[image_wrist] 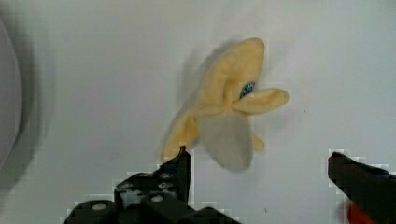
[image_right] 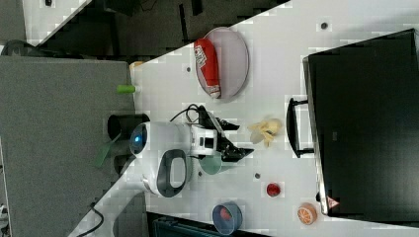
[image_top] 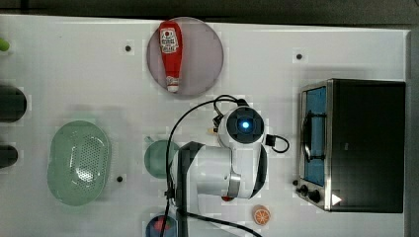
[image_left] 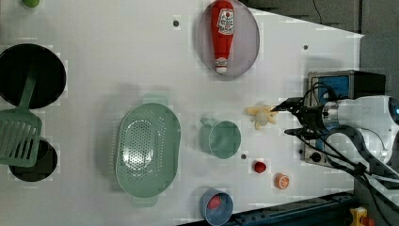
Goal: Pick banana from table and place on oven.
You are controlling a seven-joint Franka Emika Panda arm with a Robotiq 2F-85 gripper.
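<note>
The small pale cream-yellow toy banana (image_left: 261, 115) with splayed peel strips lies on the large white flat tabletop (image_left: 117, 70), in the open strip between the mint-green cup (image_left: 221, 138) and the boxy black-topped toaster oven (image_top: 365, 145) with silver front and bluish glass door. In the left view it sits just left of the black gripper (image_left: 292, 117), whose fingers are spread wide with nothing between them. In the wrist view the banana (image_wrist: 226, 119) lies ahead of the two fingertips, one fingertip (image_wrist: 183, 156) near a peel strip; neither touches it.

In the right view bare table surrounds the banana (image_right: 266, 131), the oven handle (image_right: 294, 127) just to the right view's right. The oven stands at the table's edge on the top view's right, its top bare.

Count: one banana, one oven, one red ketchup bottle (image_top: 170, 54) on one round grey plate (image_top: 205, 57), one mint-green perforated colander (image_left: 147, 155), one round orange slice (image_top: 261, 215), one small red ball (image_left: 259, 166) on the table, one blue bowl (image_left: 216, 207) with a red object in it.
</note>
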